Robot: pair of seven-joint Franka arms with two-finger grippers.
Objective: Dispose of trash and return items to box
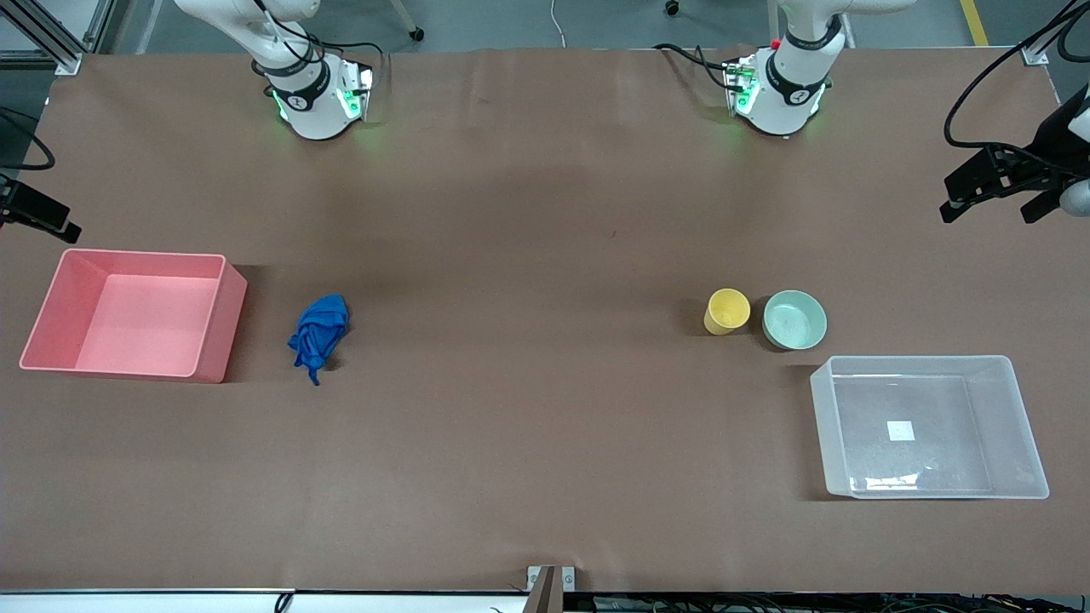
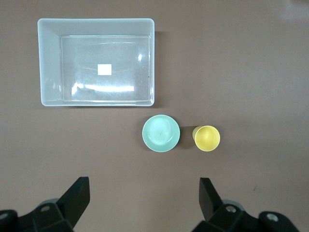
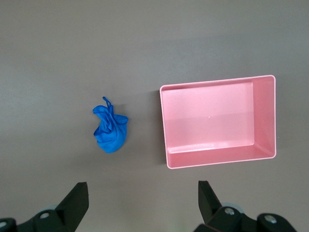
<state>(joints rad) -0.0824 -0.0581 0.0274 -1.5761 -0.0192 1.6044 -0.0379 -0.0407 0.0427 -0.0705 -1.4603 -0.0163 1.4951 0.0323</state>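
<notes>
Blue cloth wad (image 1: 319, 336): on the brown table (image 1: 528, 213) toward the right arm's end, just beside the pink bin (image 1: 51, 328), apart from it; in the right wrist view (image 3: 110, 129) it lies well clear of the right gripper's fingers, untouched
Pink bin: opaque, open-topped, near the table edge at the right arm's end; nothing inside (image 3: 263, 84)
Yellow cup (image 1: 726, 311): upright, toward the left arm's end, just beside the mint-green bowl (image 1: 794, 320); also seen from the left wrist (image 2: 206, 138)
Mint-green bowl: shallow, mouth up, slightly wider than the cup, between the cup and the clear tub (image 1: 822, 396); left wrist view (image 2: 161, 133)
Clear tub: see-through rectangular box near the corner at the left arm's end, nearer the front camera than cup and bowl; small white square label on its bottom; nothing else in it (image 2: 48, 58)
Cloth appearance: bright blue, soft folds, bunched with a loose tail
Left gripper (image 2: 144, 199): high over bare table beside cup and bowl, fingers (image 2: 77, 195) spread wide, holding nothing
Right gripper (image 3: 143, 200): high over bare table beside cloth and bin, fingers (image 3: 77, 198) spread wide, holding nothing
</notes>
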